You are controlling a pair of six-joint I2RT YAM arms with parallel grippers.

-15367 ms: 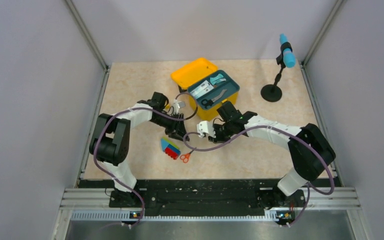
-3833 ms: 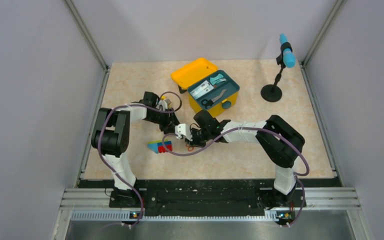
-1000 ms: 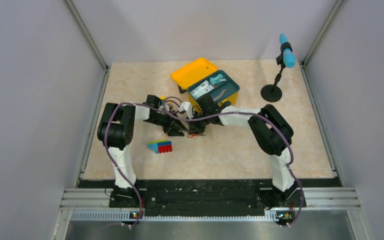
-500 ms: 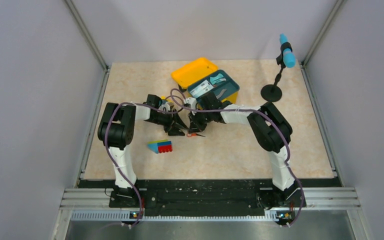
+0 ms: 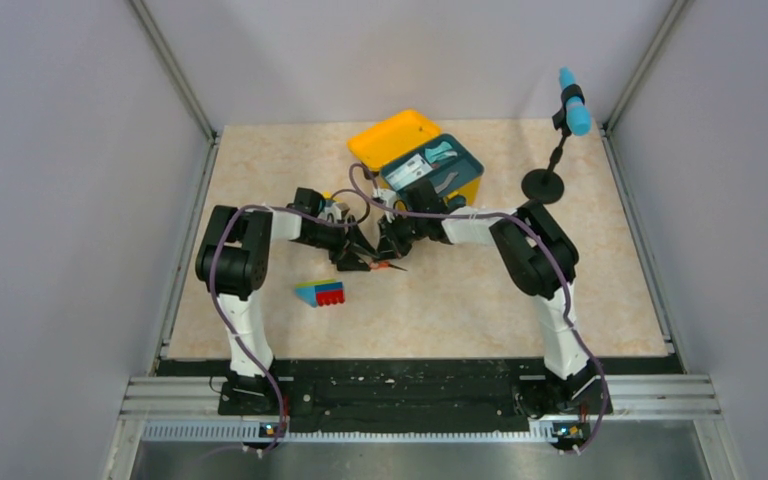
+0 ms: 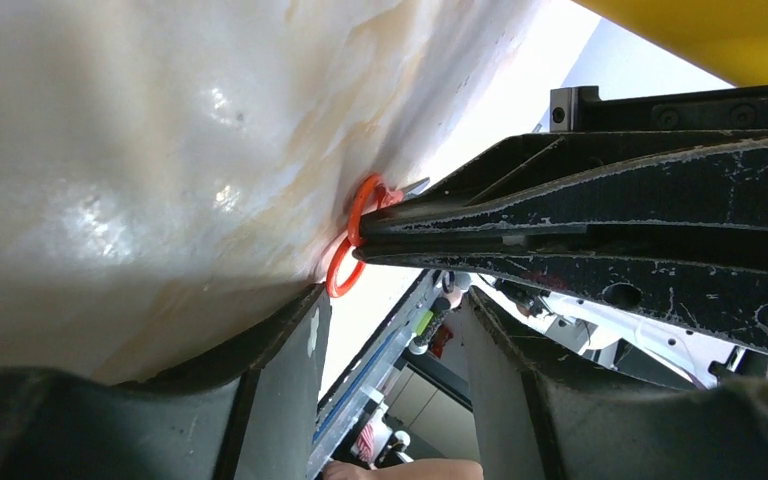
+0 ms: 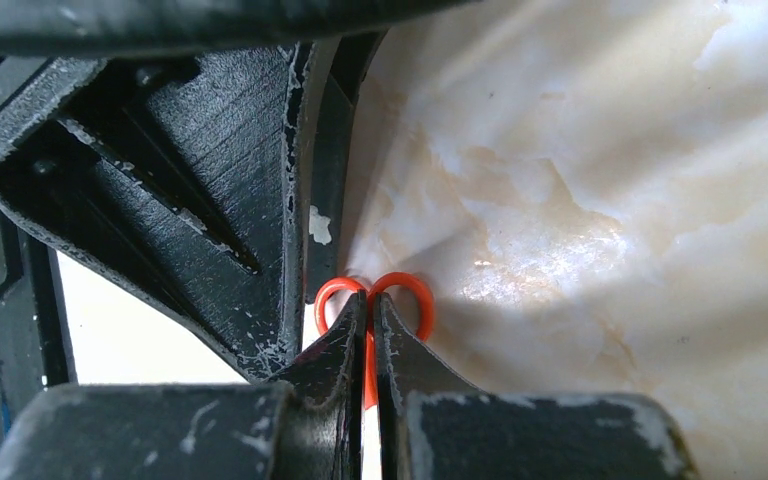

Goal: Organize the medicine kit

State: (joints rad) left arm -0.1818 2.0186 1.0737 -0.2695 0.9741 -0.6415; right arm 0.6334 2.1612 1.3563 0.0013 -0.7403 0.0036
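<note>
The medicine kit (image 5: 392,135) is yellow, its tray (image 5: 430,165) dark teal; the scissors (image 7: 370,330) have orange rings; the table (image 5: 480,290) is beige marble.

- beige marbled tabletop (image 5: 480,300)
- yellow plastic rectangular medicine kit (image 5: 392,135), lid open, 12 o'clock
- black round-based stand (image 5: 542,184) with blue cylinder, 2 o'clock
- small multicoloured toy block (image 5: 321,294), 8 o'clock
- orange-handled scissors (image 7: 369,360), centre; contact with tabletop unclear

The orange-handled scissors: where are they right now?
The scissors are mid-table in the top view, clamped in the right gripper, beside the left gripper, near the medicine kit.
</note>
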